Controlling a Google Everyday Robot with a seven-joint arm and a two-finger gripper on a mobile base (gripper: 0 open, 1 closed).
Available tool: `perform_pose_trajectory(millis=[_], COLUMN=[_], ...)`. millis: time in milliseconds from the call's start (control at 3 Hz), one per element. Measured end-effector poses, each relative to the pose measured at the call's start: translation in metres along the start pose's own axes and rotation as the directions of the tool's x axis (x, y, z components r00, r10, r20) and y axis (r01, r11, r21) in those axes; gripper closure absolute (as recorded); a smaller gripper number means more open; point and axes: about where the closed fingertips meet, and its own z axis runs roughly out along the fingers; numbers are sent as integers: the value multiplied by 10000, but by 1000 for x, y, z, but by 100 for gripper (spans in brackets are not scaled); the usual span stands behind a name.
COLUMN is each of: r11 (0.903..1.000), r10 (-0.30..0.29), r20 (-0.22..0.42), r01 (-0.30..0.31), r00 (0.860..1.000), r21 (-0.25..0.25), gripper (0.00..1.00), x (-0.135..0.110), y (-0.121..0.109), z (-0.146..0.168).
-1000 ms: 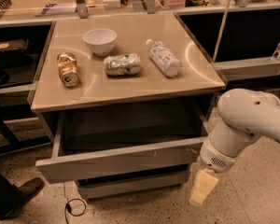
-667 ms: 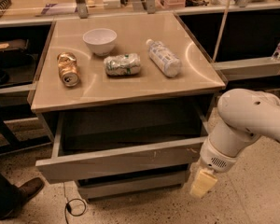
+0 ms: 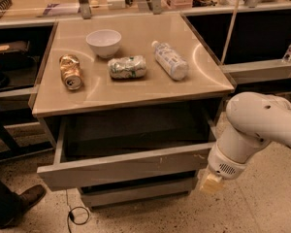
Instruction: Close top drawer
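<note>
Claw (image 3: pixel 211 182), grip state unclear, hangs under the bent arm (image 3: pixel 254 127) beside the right end of the open top drawer (image 3: pixel 121 167).

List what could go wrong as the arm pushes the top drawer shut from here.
The gripper sits low by the right end of the open top drawer, so an off-centre push may skew and jam it. It may also slip past that corner. A hard shut could roll the bottle lying on the countertop.
</note>
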Motion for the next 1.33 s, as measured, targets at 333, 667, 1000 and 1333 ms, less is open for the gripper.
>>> perform_pose_trajectory(millis=[333, 667, 1000, 1333], r11=[9995, 9974, 9944, 9925], r10=[-147, -376, -494, -323], r20=[245, 362, 456, 557], r01=[140, 353, 449, 255], r00=[9996, 9986, 9977, 9979], r21=[276, 623, 955, 1195], gripper=[100, 100, 100, 100], x=[-12, -31, -45, -45], y=[-11, -26, -44, -64], z=[-5, -16, -16, -7])
